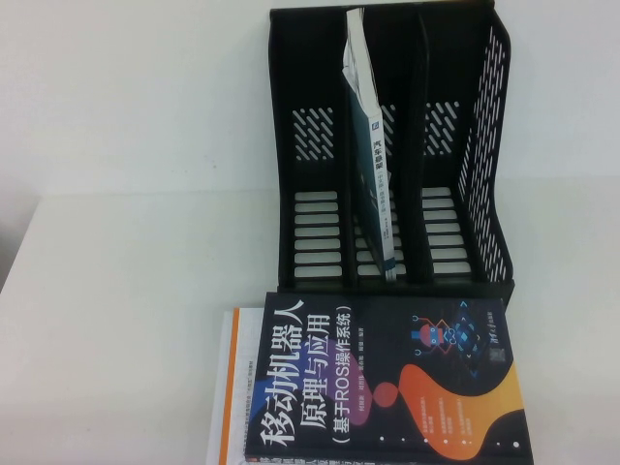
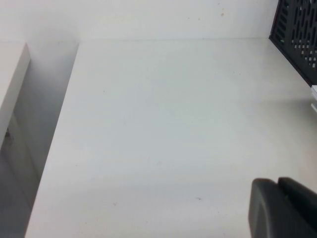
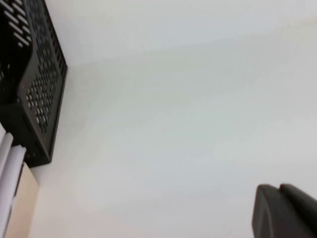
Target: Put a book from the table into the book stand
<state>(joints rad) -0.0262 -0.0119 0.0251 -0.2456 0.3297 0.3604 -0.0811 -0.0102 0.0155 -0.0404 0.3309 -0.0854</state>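
**Operator:** Report status of the book and both claws.

**Arm:** The book (image 1: 373,155) stands on edge in the middle slot of the stand (image 1: 387,145), leaning slightly against the left divider. Neither arm shows in the high view. My left gripper (image 2: 285,208) hangs over bare table (image 2: 163,124), the stand's corner at the edge of its view. My right gripper (image 3: 285,210) is likewise over bare table, beside the stand's perforated side wall. Only a dark piece of each claw shows — both are closed.

**Operator:** Procedure for the current step?

**Arm:** I judge the placement done. Keep both arms well apart from the stand; do not brush the side walls, since a nudge could shift the leaning book. Leave the navy book (image 1: 387,378) and the orange-edged book (image 1: 232,387) under it flat on the table in front of the stand.

**Operator:** Describe the book.

**Arm:** Thin white paperback, spine toward the camera, teal band near the spine's bottom, dark lettering above — too small to read.
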